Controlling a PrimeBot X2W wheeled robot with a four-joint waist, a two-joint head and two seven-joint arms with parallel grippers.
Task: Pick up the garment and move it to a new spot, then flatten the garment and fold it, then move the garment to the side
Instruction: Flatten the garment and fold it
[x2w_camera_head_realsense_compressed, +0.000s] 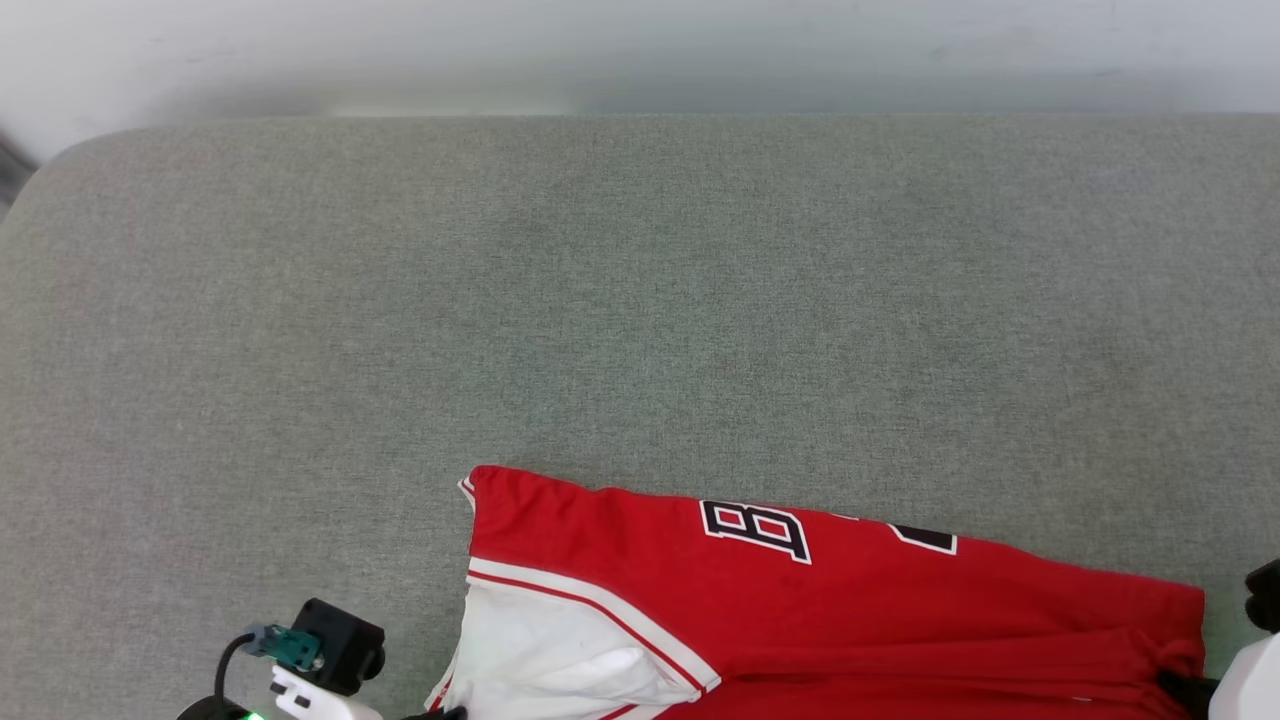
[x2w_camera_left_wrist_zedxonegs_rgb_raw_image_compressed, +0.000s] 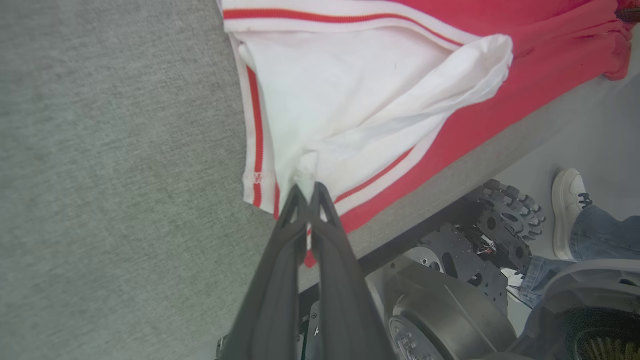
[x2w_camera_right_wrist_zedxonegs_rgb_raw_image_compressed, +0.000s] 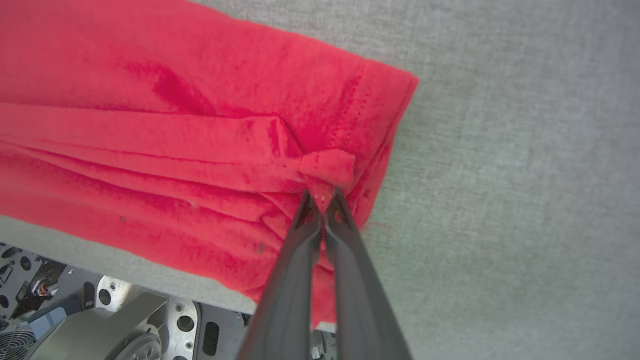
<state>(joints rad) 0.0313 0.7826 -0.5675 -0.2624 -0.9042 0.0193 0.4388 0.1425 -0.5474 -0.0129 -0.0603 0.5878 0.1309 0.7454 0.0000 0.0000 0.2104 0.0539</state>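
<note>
— What lay around the shirt (x2w_camera_head_realsense_compressed: 800, 610)?

— Mostly grey pad (x2w_camera_head_realsense_compressed: 640, 300). The shirt lay as a long band along the pad's near edge, letters up, with a strip of bare pad along that edge.

— And the grippers?

— The left gripper (x2w_camera_left_wrist_zedxonegs_rgb_raw_image_compressed: 309, 189) had its fingers pressed together on a pinch of the white sleeve (x2w_camera_left_wrist_zedxonegs_rgb_raw_image_compressed: 360, 100), close to the striped trim. The right gripper (x2w_camera_right_wrist_zedxonegs_rgb_raw_image_compressed: 322, 194) was clamped on a bunched fold of red cloth at the shirt's other end, near the hem corner. The cloth puckered toward both pinches.

— The surface and the room?

— The pad was a woven grey fabric, rounded at its far left corner. A pale wall (x2w_camera_head_realsense_compressed: 640, 50) ran behind it.

— Did the wrist views add anything?

— Yes. Below the pad's edge the left wrist view showed the robot's dark base (x2w_camera_left_wrist_zedxonegs_rgb_raw_image_compressed: 450, 270) with a roller wheel (x2w_camera_left_wrist_zedxonegs_rgb_raw_image_compressed: 507, 220). Just beyond that were a person's white shoe (x2w_camera_left_wrist_zedxonegs_rgb_raw_image_compressed: 567, 200) and a jeans leg (x2w_camera_left_wrist_zedxonegs_rgb_raw_image_compressed: 600, 235) on a pale floor (x2w_camera_left_wrist_zedxonegs_rgb_raw_image_compressed: 600, 140). The right wrist view showed grey perforated plates (x2w_camera_right_wrist_zedxonegs_rgb_raw_image_compressed: 150, 310) under the edge. The head view gave the black-and-white lettering (x2w_camera_head_realsense_compressed: 755, 530) and the pad's far left corner.
</note>
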